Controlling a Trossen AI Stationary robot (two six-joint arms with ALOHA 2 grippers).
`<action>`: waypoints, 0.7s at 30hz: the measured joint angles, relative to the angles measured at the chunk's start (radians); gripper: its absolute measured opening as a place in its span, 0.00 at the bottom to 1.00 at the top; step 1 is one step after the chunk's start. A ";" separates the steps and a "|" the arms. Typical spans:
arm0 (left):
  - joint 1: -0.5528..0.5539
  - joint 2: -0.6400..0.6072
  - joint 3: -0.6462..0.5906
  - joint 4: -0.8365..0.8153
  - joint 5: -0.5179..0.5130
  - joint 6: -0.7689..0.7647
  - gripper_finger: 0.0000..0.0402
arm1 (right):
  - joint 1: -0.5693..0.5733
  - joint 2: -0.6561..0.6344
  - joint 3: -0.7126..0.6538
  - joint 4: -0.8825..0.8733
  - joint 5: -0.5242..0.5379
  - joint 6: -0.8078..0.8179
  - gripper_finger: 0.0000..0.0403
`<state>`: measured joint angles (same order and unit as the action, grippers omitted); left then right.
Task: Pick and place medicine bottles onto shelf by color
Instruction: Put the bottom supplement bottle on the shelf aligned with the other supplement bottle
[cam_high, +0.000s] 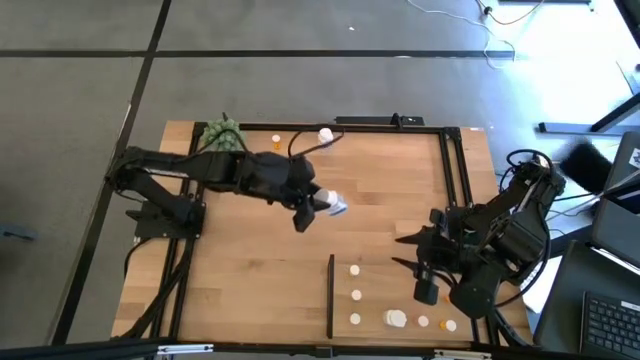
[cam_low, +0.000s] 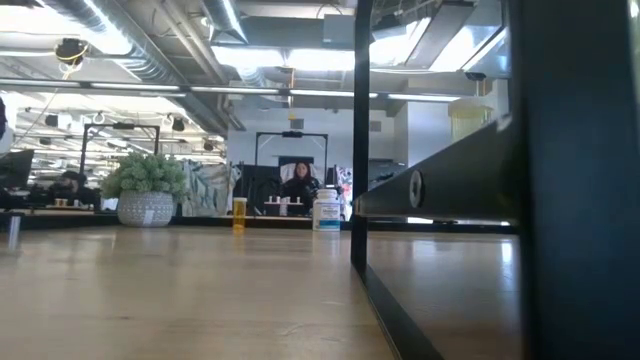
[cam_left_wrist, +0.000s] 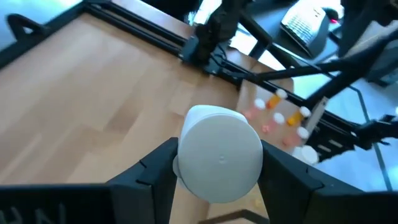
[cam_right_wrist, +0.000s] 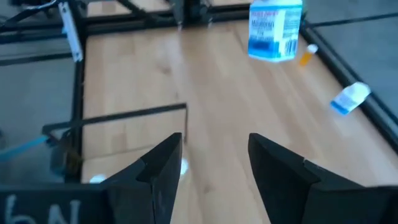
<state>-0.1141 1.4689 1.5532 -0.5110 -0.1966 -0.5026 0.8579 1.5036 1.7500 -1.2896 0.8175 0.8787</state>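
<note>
— White-capped bottle (cam_left_wrist: 219, 163) — where is it sitting?
— Mid-table, clamped between the left gripper (cam_high: 306, 208) fingers, beyond the shelf's left end.
— Right gripper (cam_right_wrist: 211, 165)?
— Hanging beside the shelf — fingers parted, gripping nothing.

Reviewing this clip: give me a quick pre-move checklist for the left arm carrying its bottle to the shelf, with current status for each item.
1. Left gripper shut on the white bottle: ok, a finger at each side of it.
2. Bottle clear of the table: ok, held well above it.
3. Shelf has bare room: ok, small bottles sit only along its left and near edges.
4. Right gripper out of the way: ok, open and empty, over the shelf corner beside the arm's base.
5. Remaining pickups located: ok, orange bottle and standing white bottle at the far edge.
</note>
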 joint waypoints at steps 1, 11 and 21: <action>0.008 0.000 0.000 0.000 -0.001 0.001 0.44 | -0.002 0.000 0.000 0.001 0.014 -0.001 0.47; 0.033 0.000 0.000 0.000 -0.003 0.018 0.44 | -0.065 0.000 -0.007 0.009 0.054 -0.029 0.47; -0.010 0.001 0.000 0.000 -0.010 0.068 0.44 | -0.244 0.001 -0.019 0.052 -0.077 -0.328 0.47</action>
<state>-0.1245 1.4696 1.5533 -0.5110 -0.2061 -0.4347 0.6143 1.5047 1.7309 -1.2373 0.7405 0.5511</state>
